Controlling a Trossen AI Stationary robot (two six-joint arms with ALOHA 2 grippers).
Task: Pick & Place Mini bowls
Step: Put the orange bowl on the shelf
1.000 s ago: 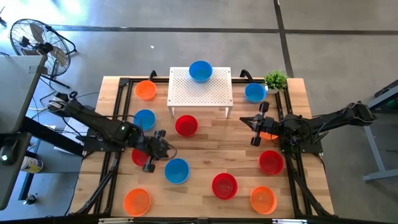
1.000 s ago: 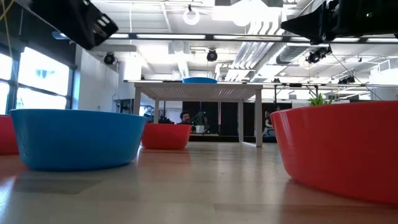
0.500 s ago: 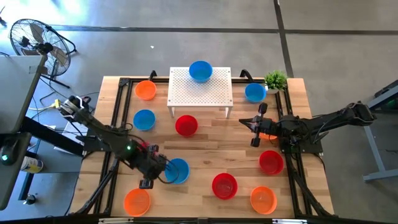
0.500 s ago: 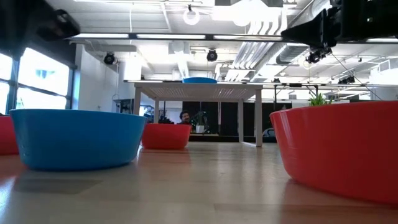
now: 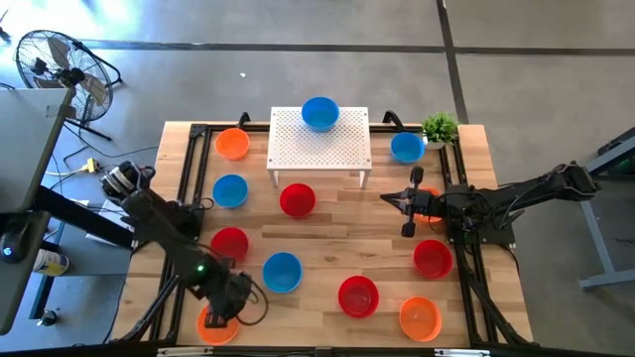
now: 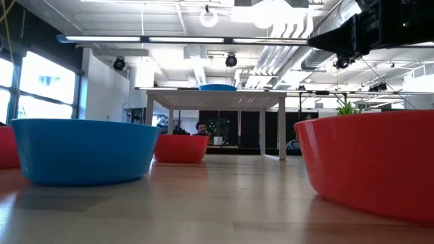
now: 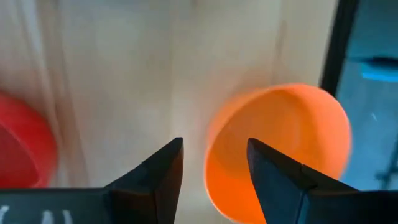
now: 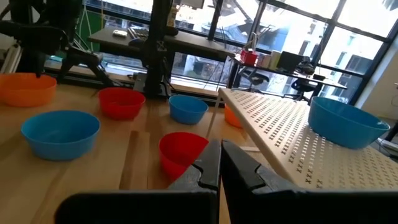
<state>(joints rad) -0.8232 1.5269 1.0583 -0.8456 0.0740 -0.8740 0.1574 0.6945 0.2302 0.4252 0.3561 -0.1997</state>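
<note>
Several mini bowls in red, blue and orange stand on their bases on the wooden table. One blue bowl (image 5: 319, 113) sits on the white perforated stand (image 5: 319, 147). My left gripper (image 5: 224, 309) hangs open over the orange bowl (image 5: 210, 325) at the near left corner, pointing steeply down. In the left wrist view that bowl's (image 7: 283, 149) rim lies below the gap of my left gripper (image 7: 214, 158), one finger over its hollow and one outside. My right gripper (image 5: 387, 196) stays shut at mid right, pointing level toward the left, clear of the table.
A red bowl (image 5: 229, 244) and a blue bowl (image 5: 282, 272) stand close to the left arm. A small green plant (image 5: 440, 127) is at the far right corner. Black frame rails (image 5: 186, 188) run along the table's left and right sides.
My left gripper has swung from beside the red bowl at mid left toward the table's near edge, turning and tipping downward, and now hangs over the orange bowl in the near left corner. The left arm has left the low view. The bowls have stayed in place.
</note>
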